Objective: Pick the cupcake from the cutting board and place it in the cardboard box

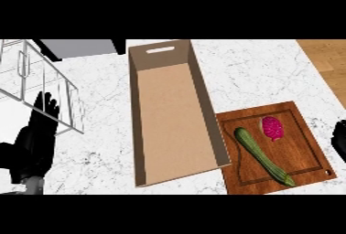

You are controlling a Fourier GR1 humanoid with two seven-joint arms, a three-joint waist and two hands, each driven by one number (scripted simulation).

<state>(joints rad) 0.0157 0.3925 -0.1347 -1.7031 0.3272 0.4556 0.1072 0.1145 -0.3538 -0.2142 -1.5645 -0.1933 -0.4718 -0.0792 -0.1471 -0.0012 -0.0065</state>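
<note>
The left hand (34, 141) is seen resting open at the left edge, fingers up, with a wire rack (47, 87) by its fingertips. Only a sliver of the right hand (340, 139) is shown at the right edge; whether it is open or closed cannot be told. Left of it, on the cutting board (304, 146), the pink cupcake (272, 127) is found. A cucumber (262, 155) is laid between the cupcake and the cardboard box (172, 119) on the desk (256, 73).

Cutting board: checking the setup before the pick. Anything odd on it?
The pink cupcake seems to lie on its side on the brown wooden cutting board, apart from the long green cucumber. Nothing spilled.
</note>
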